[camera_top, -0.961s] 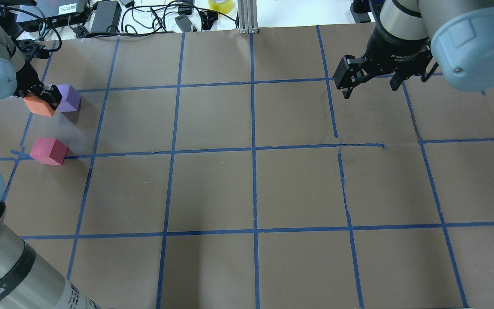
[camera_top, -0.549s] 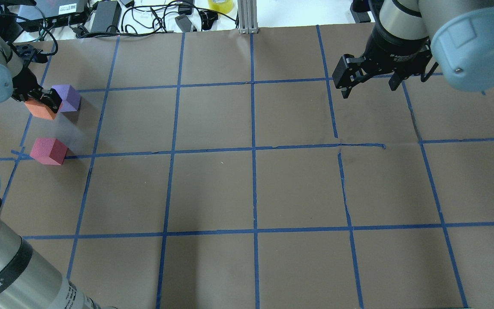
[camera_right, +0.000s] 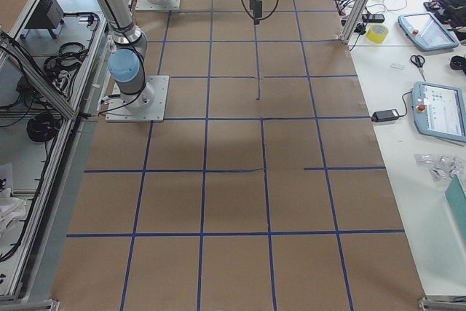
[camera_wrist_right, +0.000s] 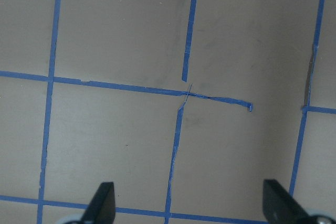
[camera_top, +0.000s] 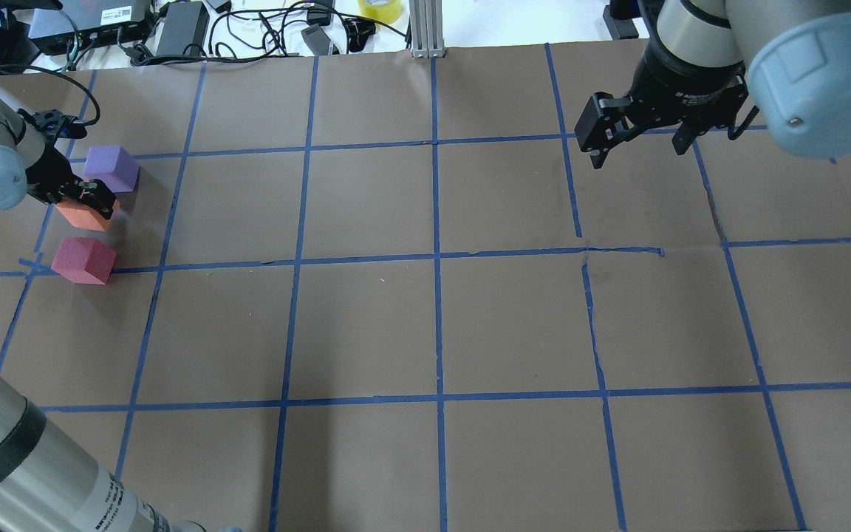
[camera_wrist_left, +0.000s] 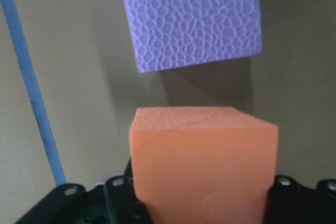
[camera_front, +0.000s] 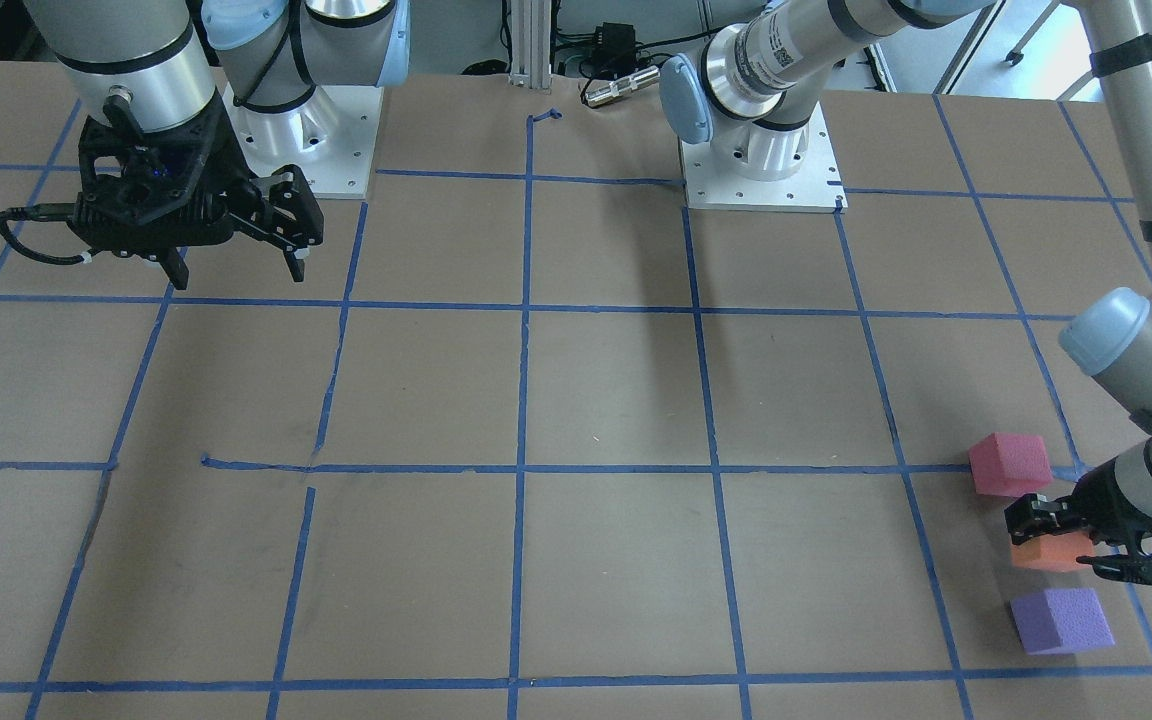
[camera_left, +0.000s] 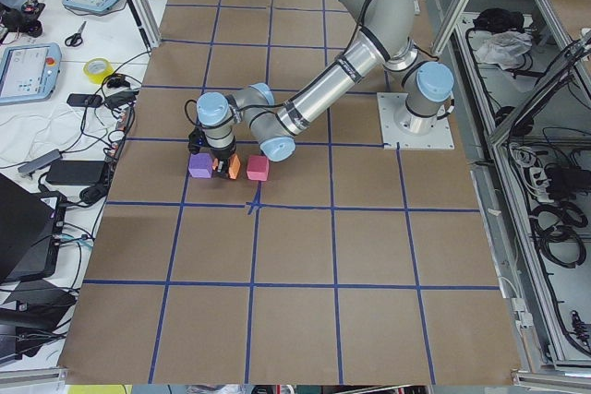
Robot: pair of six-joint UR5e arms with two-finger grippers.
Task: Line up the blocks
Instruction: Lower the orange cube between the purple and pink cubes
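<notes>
Alignment is my concern here. My left gripper (camera_top: pixel 86 201) has its jaws clenched on the orange block (camera_top: pixel 80 217), in the gap between the purple block (camera_top: pixel 110 168), farther from the robot, and the pinkish-red block (camera_top: pixel 84 260), nearer to it. In the wrist view purple lies straight ahead of the jaws, apart from orange. I judge orange close to their joining line. Whether it touches the table (camera_top: pixel 433 325) I cannot tell. My right gripper (camera_top: pixel 640 151) hangs spread and empty, well apart.

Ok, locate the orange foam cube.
Overhead view, far left: orange foam cube sits in the left gripper, between the purple foam cube and pinkish-red foam cube.
</notes>
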